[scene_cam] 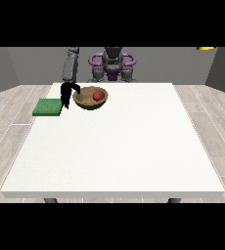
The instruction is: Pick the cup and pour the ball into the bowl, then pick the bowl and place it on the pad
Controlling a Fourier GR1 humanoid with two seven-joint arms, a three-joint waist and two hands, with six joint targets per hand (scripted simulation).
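From the front view, my only one, I see the wooden bowl (90, 97) sitting at about eleven o'clock on the white table (119, 146), with the red ball (97, 96) already lying inside it, toward its three o'clock side. A bit of the yellow cup shows at the view's top right edge, and with the ball in the bowl I judge the pouring done and the bowl pickup to be the step in hand. The hand at the view's left (65, 96) hangs just beside the bowl's nine o'clock rim; its dark fingers point downward, one curving toward the rim, but whether they are apart, together or clamped on the bowl I cannot tell. The green pad (47, 107) lies flat at the table's left edge, at about eight o'clock from the bowl, with the hand between the two. The other hand does not show. To do this step well, I would make sure the rim is truly pinched before lifting, keep the bowl level so the ball does not roll out, carry it low toward eight o'clock, and set it down centred on the pad, not hanging over the table edge.
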